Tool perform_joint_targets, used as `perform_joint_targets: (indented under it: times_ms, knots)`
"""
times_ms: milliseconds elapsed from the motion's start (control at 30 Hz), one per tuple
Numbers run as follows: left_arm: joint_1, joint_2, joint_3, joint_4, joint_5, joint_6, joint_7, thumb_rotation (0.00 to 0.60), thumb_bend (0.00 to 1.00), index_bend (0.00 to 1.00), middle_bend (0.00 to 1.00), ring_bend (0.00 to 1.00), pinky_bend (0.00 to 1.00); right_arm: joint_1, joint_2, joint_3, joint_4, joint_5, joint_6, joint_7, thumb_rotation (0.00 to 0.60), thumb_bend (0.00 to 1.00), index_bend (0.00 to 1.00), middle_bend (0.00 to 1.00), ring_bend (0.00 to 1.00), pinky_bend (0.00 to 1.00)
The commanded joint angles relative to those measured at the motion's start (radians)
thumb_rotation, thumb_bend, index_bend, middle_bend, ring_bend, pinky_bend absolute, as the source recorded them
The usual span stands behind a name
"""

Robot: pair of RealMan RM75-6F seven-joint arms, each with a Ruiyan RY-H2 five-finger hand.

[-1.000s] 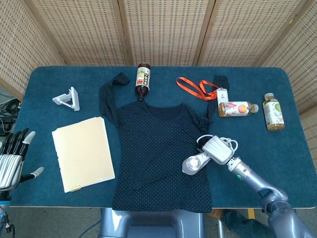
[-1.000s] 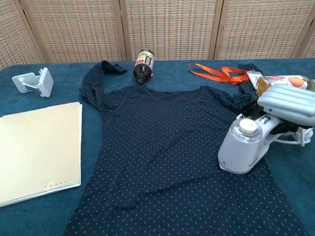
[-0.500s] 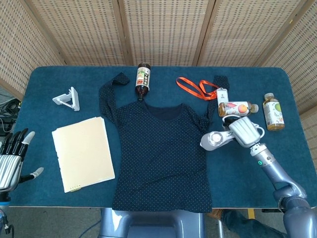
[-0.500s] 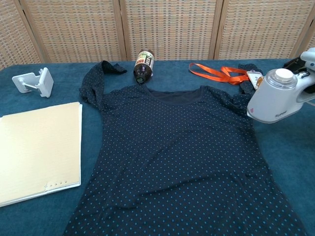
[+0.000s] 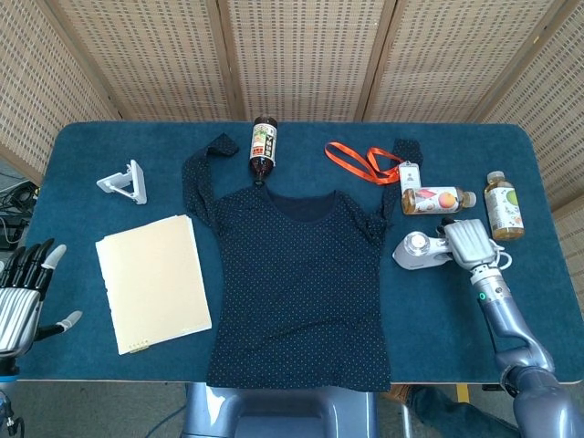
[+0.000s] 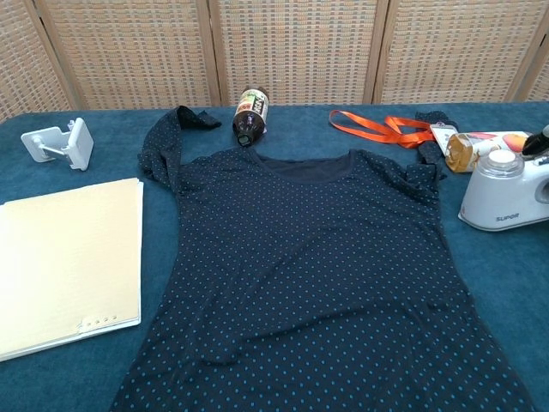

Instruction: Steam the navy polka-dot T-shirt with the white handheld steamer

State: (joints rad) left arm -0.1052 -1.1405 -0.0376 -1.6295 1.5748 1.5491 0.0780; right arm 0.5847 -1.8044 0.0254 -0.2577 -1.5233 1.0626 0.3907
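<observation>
Now we judge the white handheld steamer point(image 5: 418, 251), gripped at its handle by the right hand point(image 5: 467, 243), rigid, top-heavy; left hand point(image 5: 20, 297) open.

T-shirt point(image 5: 297, 283) lies mid-desk point(image 5: 109, 356). Left of it: folder point(image 5: 153, 281), with a stand point(image 5: 125, 182) behind. At its collar: bottle point(image 5: 264, 144). Right of it: steamer point(image 5: 422, 250) on the desk, held by the right hand point(image 5: 467, 243); behind these, lanyard point(image 5: 365, 161) and two more bottles point(image 5: 436, 200).
</observation>
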Motion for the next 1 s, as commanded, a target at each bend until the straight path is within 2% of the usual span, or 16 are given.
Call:
perform_joint_targets:
  times_ms: [33,100,133,233,400,500,633,767,867,1000]
  knots:
    - [0.003,0.005,-0.003,0.005,-0.006,0.003,-0.015,0.600,0.00,0.00,0.00,0.00,0.00,0.000,-0.021,0.014,0.024,0.014,-0.001,-0.039,0.600,0.23,0.09,0.09,0.19,0.24]
    - [0.004,0.007,-0.003,0.006,-0.006,0.004,-0.022,0.600,0.00,0.00,0.00,0.00,0.00,-0.001,-0.020,0.016,0.025,0.015,0.007,-0.050,0.600,0.13,0.01,0.01,0.04,0.04]
    - [0.004,0.007,-0.003,0.008,-0.006,0.003,-0.022,0.600,0.00,0.00,0.00,0.00,0.00,-0.002,-0.019,0.017,0.023,0.015,0.014,-0.052,0.600,0.09,0.00,0.00,0.00,0.00]
    - [0.002,0.007,-0.001,0.010,-0.004,-0.002,-0.024,0.600,0.00,0.00,0.00,0.00,0.00,-0.006,-0.005,0.020,-0.002,0.018,0.014,-0.052,0.600,0.03,0.00,0.00,0.00,0.00]
    - [0.001,0.009,0.000,0.007,0.001,-0.002,-0.028,0.600,0.00,0.00,0.00,0.00,0.00,-0.033,0.053,0.015,-0.098,0.014,0.052,-0.088,0.600,0.00,0.00,0.00,0.00,0.00]
    - [0.003,0.014,0.001,0.005,0.005,0.002,-0.036,0.600,0.00,0.00,0.00,0.00,0.00,-0.062,0.128,0.017,-0.234,0.014,0.101,-0.138,0.600,0.00,0.00,0.00,0.00,0.00]
    - [0.008,0.021,0.003,-0.002,0.016,0.014,-0.043,0.600,0.00,0.00,0.00,0.00,0.00,-0.104,0.262,0.013,-0.473,0.012,0.158,-0.221,0.600,0.00,0.00,0.00,0.00,0.00]
    - [0.017,0.026,0.011,-0.001,0.042,0.038,-0.050,0.600,0.00,0.00,0.00,0.00,0.00,-0.162,0.439,0.006,-0.798,0.017,0.222,-0.323,0.600,0.00,0.00,0.00,0.00,0.00]
    - [0.024,0.025,0.017,0.006,0.061,0.056,-0.054,0.600,0.00,0.00,0.00,0.00,0.00,-0.200,0.529,0.003,-0.976,0.027,0.257,-0.374,0.600,0.00,0.00,0.00,0.00,0.00]
    - [0.031,0.023,0.022,0.019,0.078,0.074,-0.060,0.600,0.00,0.00,0.00,0.00,0.00,-0.249,0.606,-0.007,-1.171,0.054,0.281,-0.402,0.600,0.00,0.00,0.00,0.00,0.00]
